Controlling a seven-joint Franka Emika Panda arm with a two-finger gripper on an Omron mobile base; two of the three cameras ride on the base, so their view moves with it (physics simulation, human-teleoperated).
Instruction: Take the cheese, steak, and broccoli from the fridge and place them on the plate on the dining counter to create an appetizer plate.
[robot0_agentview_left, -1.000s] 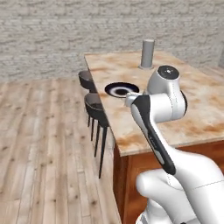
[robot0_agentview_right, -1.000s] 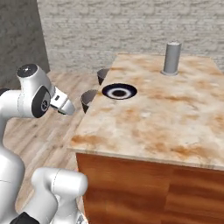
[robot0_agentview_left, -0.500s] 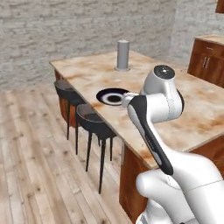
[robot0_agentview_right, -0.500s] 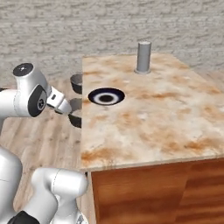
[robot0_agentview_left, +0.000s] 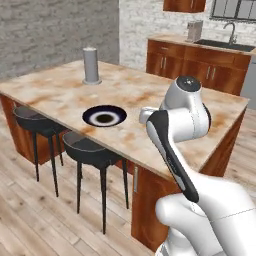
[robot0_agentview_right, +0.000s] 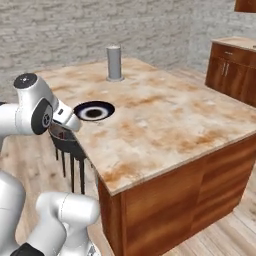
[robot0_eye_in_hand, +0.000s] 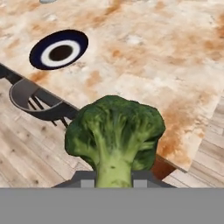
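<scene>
A dark green broccoli fills the lower middle of the hand view, stalk down between the fingers of my gripper, which is shut on it. The hand hovers at the near edge of the beige marble dining counter. The round dark plate with its white ring lies bare on the counter, a short way beyond and to the left of the broccoli in the hand view.
A grey cylinder stands on the counter behind the plate. Black stools line the counter's edge below the hand. A sink counter with wooden cabinets runs along the back wall.
The base has driven, so the whole scene has shifted; the counter and plate now appear closer and from another angle. My gripper stays shut on the broccoli.
</scene>
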